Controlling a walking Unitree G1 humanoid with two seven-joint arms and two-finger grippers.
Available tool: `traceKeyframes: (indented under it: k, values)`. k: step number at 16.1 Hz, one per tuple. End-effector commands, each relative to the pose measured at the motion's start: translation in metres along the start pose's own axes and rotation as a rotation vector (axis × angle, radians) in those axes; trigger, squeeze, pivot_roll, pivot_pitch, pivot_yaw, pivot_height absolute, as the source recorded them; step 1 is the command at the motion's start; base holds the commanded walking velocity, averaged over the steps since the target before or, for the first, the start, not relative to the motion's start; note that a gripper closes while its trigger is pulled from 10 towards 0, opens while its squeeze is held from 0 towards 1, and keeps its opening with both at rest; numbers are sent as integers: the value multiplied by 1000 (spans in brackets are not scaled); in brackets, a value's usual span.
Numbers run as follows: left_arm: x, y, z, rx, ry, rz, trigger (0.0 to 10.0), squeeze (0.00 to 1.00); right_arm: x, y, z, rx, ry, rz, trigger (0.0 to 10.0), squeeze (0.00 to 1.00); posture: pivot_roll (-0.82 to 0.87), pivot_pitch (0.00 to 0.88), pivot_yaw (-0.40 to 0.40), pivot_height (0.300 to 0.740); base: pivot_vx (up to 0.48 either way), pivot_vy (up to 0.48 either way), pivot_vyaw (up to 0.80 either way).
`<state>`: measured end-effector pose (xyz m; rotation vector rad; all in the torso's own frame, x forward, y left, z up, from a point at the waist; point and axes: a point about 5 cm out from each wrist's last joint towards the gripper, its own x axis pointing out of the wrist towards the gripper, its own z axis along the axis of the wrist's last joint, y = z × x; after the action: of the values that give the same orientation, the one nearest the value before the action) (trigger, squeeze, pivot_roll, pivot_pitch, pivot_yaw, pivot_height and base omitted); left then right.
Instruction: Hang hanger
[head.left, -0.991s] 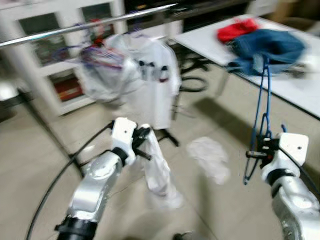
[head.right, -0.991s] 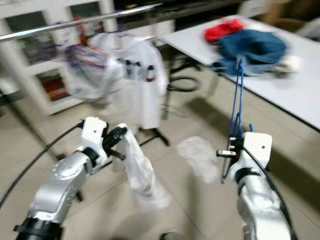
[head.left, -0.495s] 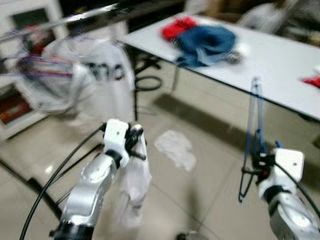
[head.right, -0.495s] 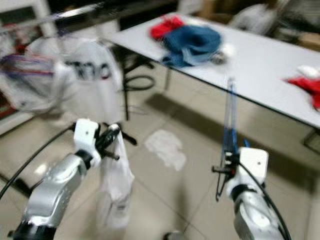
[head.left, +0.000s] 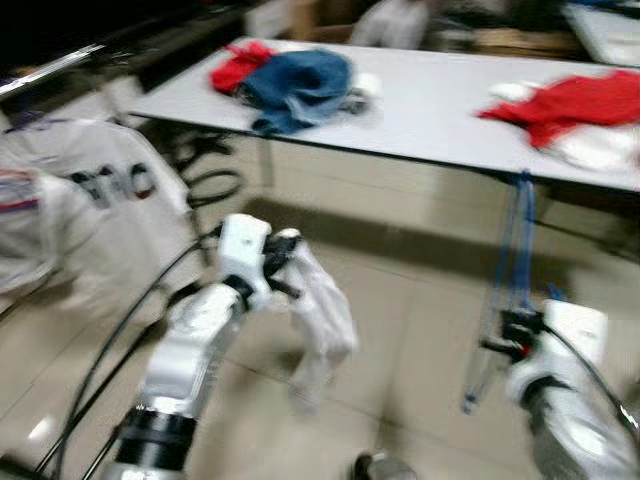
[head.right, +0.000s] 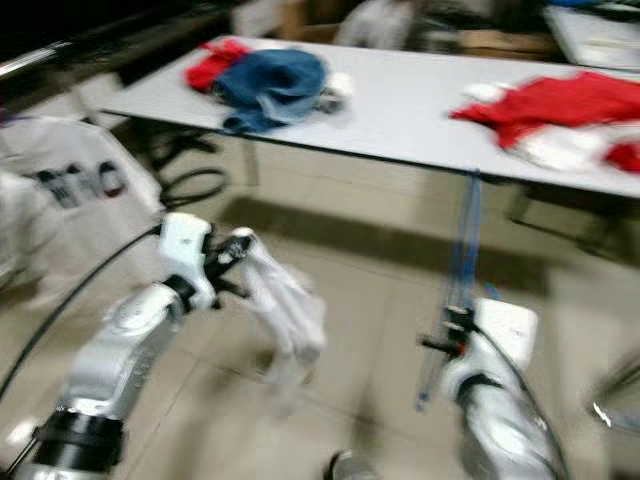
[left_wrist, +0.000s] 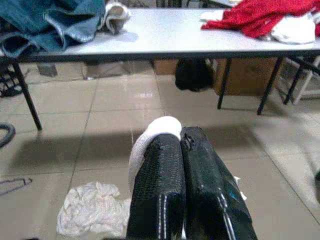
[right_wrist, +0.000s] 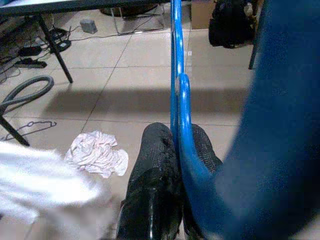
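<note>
Camera has swung away from rack toward tabletop (head.left: 430, 110). Right end effector (right_wrist: 167, 165) stays clamped on blue hanger (head.left: 508, 270), held upright; left end effector (left_wrist: 180, 165) closed on white garment (head.left: 320, 320). Hanging likely needs turning back.

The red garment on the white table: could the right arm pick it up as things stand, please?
Probably not: the right gripper is shut on the blue hanger, and the red garment lies far off on the white table.
</note>
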<state>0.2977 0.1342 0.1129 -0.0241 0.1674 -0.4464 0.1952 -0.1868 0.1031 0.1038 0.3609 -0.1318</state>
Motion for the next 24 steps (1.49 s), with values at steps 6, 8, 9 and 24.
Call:
traceKeyframes:
  k: [6,8,9,24]
  values:
    - [-7,3,6,-27,-58,82,10000,0,29,16,13,-60,-6,143,10000,0,-33,0,-34,740,0,0,-775]
    - [-10,7,7,-20,-54,106,10000,0,34,23,16,-104,-20,214,10000,0,-19,0,-48,740,259,0,0]
    - [-11,10,9,-13,-54,110,10000,0,36,25,19,-124,-34,247,10000,0,-14,0,-47,740,292,0,0]
    - [13,18,46,9,-140,47,10000,0,32,15,45,-271,-163,320,10000,0,-60,0,24,740,358,0,-139]
